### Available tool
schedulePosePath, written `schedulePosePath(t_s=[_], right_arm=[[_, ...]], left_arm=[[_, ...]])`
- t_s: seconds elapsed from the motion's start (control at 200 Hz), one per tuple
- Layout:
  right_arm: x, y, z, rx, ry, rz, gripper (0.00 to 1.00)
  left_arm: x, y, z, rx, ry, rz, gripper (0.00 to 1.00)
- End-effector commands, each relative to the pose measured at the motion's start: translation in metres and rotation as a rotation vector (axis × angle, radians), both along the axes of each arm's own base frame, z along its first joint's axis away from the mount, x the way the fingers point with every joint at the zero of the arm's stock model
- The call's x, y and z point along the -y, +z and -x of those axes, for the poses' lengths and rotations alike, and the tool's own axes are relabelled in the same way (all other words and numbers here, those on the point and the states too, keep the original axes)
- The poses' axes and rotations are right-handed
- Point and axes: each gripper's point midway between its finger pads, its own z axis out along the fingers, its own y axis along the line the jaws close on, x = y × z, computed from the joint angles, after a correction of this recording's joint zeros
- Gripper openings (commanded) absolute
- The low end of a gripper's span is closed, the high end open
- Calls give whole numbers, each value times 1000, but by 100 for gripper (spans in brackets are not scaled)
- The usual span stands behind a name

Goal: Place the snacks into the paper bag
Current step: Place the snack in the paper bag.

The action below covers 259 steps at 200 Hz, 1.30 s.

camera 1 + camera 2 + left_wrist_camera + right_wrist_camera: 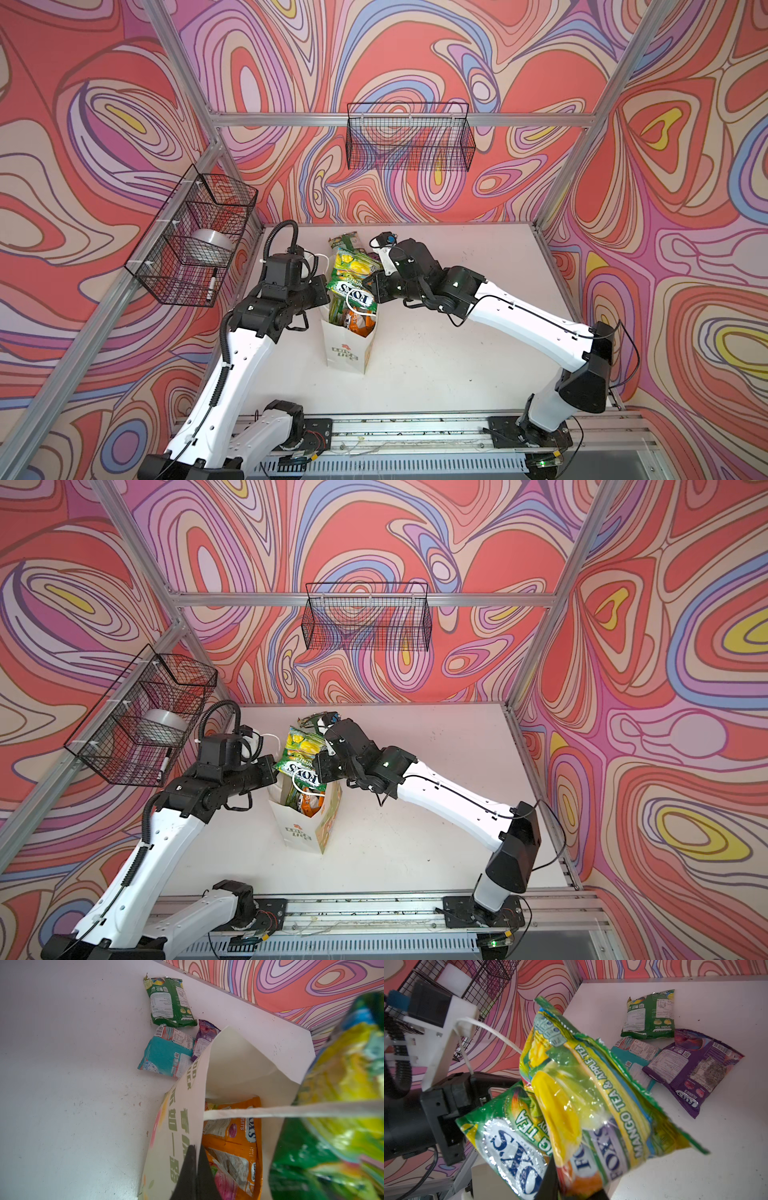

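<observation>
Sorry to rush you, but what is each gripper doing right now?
Left gripper: closed on the paper bag's rim.
Right gripper: closed on the mango tea pouch.

A tall white paper bag [347, 353] with green print and cord handles is stood upright left of the middle of the white table [457, 340], its mouth open. Two orange crinkly pouches [232, 1147] are lodged inside. A yellow-green plastic pouch [581, 1088] (printed "MANGO TEA & APPLE TEA") is held tilted over the mouth, creased next to its green "FOX'S" end [508, 1147]. Toward the far edge a dark green pouch [170, 1001], a teal pouch [164, 1057] and a purple pouch [691, 1072] are laid flat, close together.
</observation>
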Motion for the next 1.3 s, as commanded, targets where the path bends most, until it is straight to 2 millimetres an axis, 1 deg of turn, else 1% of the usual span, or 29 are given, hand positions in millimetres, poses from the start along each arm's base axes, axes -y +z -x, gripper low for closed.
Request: schedulePosePath(t_s=[0.0, 0.095, 0.295, 0.406, 0.476, 0.906, 0.997, 1.157, 1.292], right_arm=[[0, 3, 6, -9, 14, -13, 0], [1, -1, 7, -19, 15, -1, 0], [6, -19, 3, -43, -15, 75, 0], [4, -20, 5, -40, -11, 82, 0], [4, -22, 5, -36, -11, 95, 5], [-1, -15, 10, -21, 15, 89, 35], [-1, -13, 11, -13, 20, 86, 38], [-3, -7, 11, 2, 29, 82, 41], [-6, 3, 12, 27, 42, 73, 43]], left_arm=[[3, -10, 5, -39, -12, 14, 0], [3, -10, 4, -42, -12, 16, 0], [3, -10, 4, -40, -12, 15, 0], [3, -10, 4, -41, -12, 15, 0], [3, -11, 4, -42, -12, 15, 0], [3, -11, 4, -46, -12, 16, 0], [3, -12, 4, -47, -11, 14, 0], [3, -12, 3, -48, -11, 15, 0], [3, -12, 3, -48, -10, 15, 0]])
